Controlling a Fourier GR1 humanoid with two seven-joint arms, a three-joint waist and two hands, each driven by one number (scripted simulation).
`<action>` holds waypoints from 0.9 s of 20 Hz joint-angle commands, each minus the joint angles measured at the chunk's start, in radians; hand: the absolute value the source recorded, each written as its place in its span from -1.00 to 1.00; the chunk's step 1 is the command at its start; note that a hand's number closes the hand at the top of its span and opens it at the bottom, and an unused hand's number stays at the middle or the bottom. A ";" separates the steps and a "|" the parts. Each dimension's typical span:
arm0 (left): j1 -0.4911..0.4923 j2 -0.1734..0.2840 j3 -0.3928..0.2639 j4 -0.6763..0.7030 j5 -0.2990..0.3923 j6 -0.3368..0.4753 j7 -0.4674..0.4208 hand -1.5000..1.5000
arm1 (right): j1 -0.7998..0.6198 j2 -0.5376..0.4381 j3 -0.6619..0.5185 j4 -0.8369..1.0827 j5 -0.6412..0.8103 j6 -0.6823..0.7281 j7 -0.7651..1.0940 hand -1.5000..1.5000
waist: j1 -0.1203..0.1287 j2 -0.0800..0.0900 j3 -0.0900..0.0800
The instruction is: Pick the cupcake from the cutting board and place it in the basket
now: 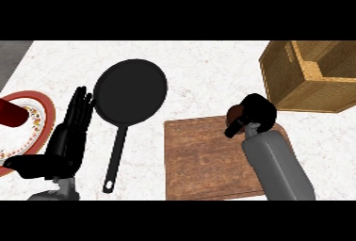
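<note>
My right hand (254, 113) hovers over the far right corner of the wooden cutting board (201, 160), its fingers curled round the brown cupcake (234, 113), of which only a small reddish-brown edge shows at the hand's left side. The woven basket (306, 89) stands at the back right, just beyond and right of that hand. At the left, my left hand (69, 134) rests open with straight fingers pointing up, between the plate and the pan.
A black frying pan (130, 94) lies in the middle with its handle pointing toward me. A red-rimmed plate (38, 124) at the left edge carries a dark red cylinder (10, 113). The counter's top is white marble.
</note>
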 commanded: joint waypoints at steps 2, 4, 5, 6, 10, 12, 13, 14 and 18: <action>-0.014 -0.006 -0.009 -0.012 0.004 -0.004 0.000 0.00 | -0.104 -0.066 -0.230 0.109 0.013 -0.116 0.228 1.00 | 0.033 0.038 0.003; -0.018 0.001 -0.017 -0.018 0.001 -0.017 -0.006 0.00 | -0.152 -0.100 -0.278 0.153 0.038 -0.150 0.262 1.00 | 0.068 0.046 0.002; -0.029 -0.011 -0.031 -0.018 0.000 -0.017 -0.002 0.00 | -0.188 -0.106 -0.294 0.177 0.058 -0.156 0.294 1.00 | 0.080 0.046 0.001; -0.033 -0.009 -0.043 -0.021 -0.002 -0.028 -0.007 0.00 | -0.198 -0.125 -0.307 0.204 0.081 -0.170 0.300 1.00 | 0.090 0.051 0.001; -0.049 -0.009 -0.057 -0.019 -0.002 -0.040 -0.006 0.00 | -0.292 -0.175 -0.353 0.269 0.176 -0.244 0.336 1.00 | 0.133 0.054 0.000; -0.059 -0.003 -0.054 -0.018 0.001 -0.048 -0.003 0.00 | -0.337 -0.205 -0.389 0.278 0.201 -0.288 0.329 1.00 | 0.144 0.055 0.001; -0.064 -0.011 -0.065 -0.018 -0.007 -0.042 0.000 0.00 | -0.357 -0.204 -0.393 0.277 0.227 -0.321 0.336 1.00 | 0.148 0.053 0.001; -0.063 -0.021 -0.076 -0.004 -0.002 -0.048 0.000 0.00 | -0.396 -0.214 -0.395 0.278 0.256 -0.327 0.351 1.00 | 0.152 0.052 -0.002; -0.080 -0.021 -0.088 -0.004 -0.014 -0.047 0.010 0.00 | -0.475 -0.264 -0.411 0.284 0.362 -0.406 0.332 1.00 | 0.170 0.051 -0.001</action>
